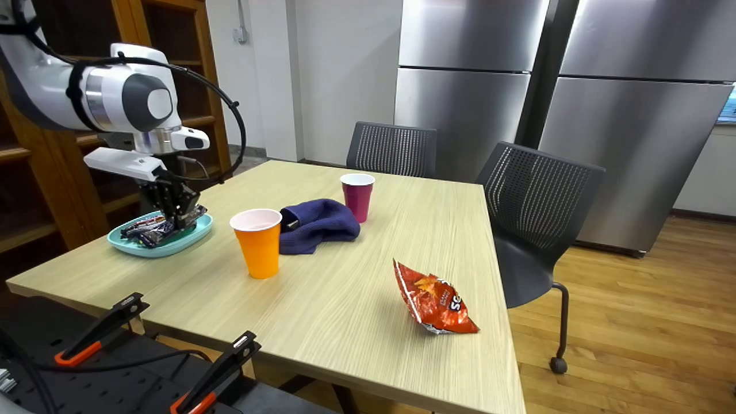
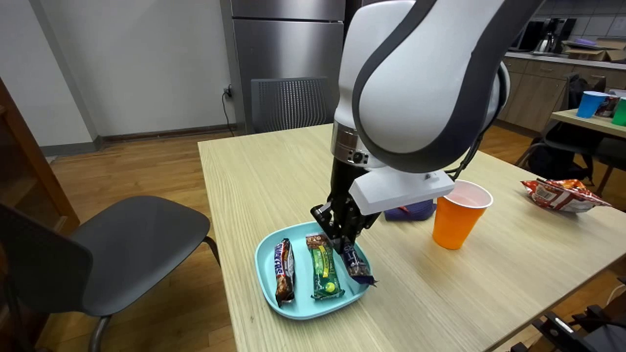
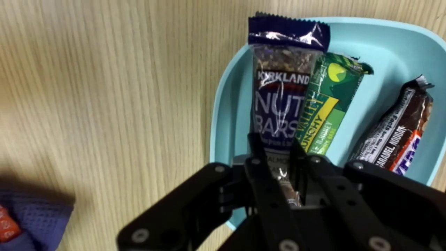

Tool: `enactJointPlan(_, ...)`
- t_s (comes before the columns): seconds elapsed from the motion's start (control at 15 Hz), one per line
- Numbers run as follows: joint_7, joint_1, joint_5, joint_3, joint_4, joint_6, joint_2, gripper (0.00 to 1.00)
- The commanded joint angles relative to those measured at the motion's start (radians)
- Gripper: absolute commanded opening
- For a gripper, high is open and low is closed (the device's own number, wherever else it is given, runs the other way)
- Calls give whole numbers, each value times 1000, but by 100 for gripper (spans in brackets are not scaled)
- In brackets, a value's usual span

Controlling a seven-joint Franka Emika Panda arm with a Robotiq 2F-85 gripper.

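Wrist view, and away at eight o'clock lies a navy cloth (image 3: 45,219), then streaky, pale tabletop (image 3: 139,87) running across to the turquoise plate (image 3: 386,45) over at three! Here's the nut bar (image 3: 280,87), crimped end poking past the plate's rim at eleven o'clock, and the gripper (image 3: 277,143) pinches it from either side; whether the bar touches the plate, I can't tell. Just beside it, partly hidden, a green granola bar (image 3: 329,108), then a brown candy bar (image 3: 393,129) on the plate's three o'clock side. Out to the room in an exterior view: wooden cabinet (image 1: 123,29) at ten o'clock, black clamp (image 1: 221,369) down at seven, orange cup (image 1: 261,250) standing upright, the cloth bunched just off its two o'clock, and a maroon cup (image 1: 357,198) upright right beside that. Swing on: mesh-backed chair (image 1: 394,150) at one o'clock, red chip bag (image 1: 437,299) sitting on the wood at five, steel refrigerator (image 1: 466,98) towering behind at one, a nearer chair (image 1: 535,207) at three, honey-coloured floorboards (image 1: 661,333) at four. And past two o'clock in an exterior view, kitchen cabinets (image 2: 533,85), then a far table (image 2: 572,115) carrying a blue cup (image 2: 590,104) and a green cup (image 2: 619,113).
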Motion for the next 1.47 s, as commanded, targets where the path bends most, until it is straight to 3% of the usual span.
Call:
enactJointPlan(0.0,51,21,-11,-28,32,-32,21,5)
enactJointPlan(1.27,86,49,-3,-36,92,-40,76,5)
enactJointPlan(1.33,85,48,-2,-35,92,-41,74,35)
enactJointPlan(1.4,85,47,-1,-35,91,-43,72,47)
